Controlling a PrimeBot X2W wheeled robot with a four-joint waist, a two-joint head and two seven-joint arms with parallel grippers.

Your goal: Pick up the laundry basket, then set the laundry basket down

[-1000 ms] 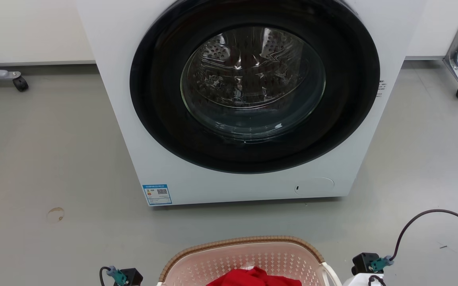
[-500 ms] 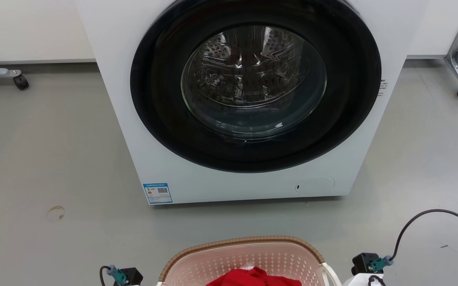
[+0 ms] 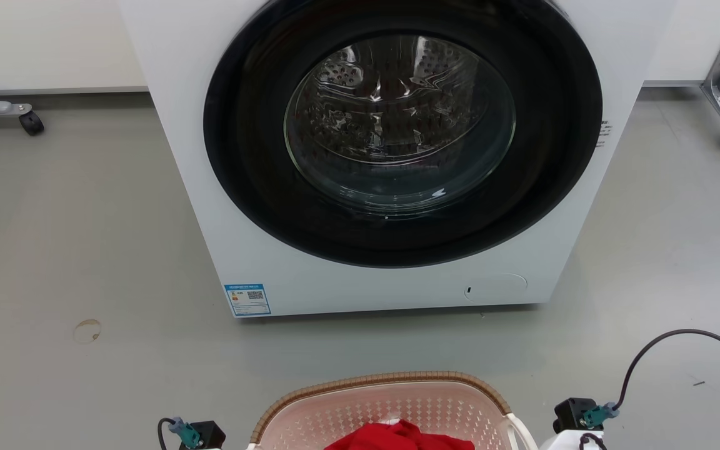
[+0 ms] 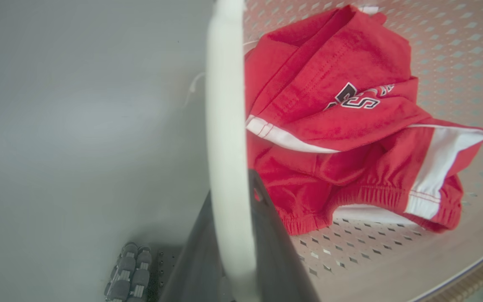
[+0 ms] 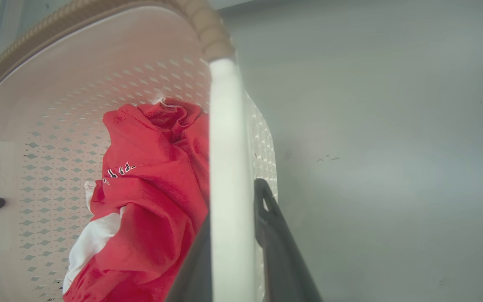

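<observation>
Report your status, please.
Left tool, right tool shut on white handles of laundry basket. Red shorts inside. Washing machine ahead, not touching.

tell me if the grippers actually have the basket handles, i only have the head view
Observer: Yes on the left. The left gripper is shut on the laundry basket by its left handle, with a dark finger on each side of the white loop.
Operator: and the right one
Observer: Same there. The right gripper is shut on the right handle.
Operator: what's the red stuff inside
Observer: A red garment with white stripes and a printed logo, lying crumpled inside the basket.
</observation>
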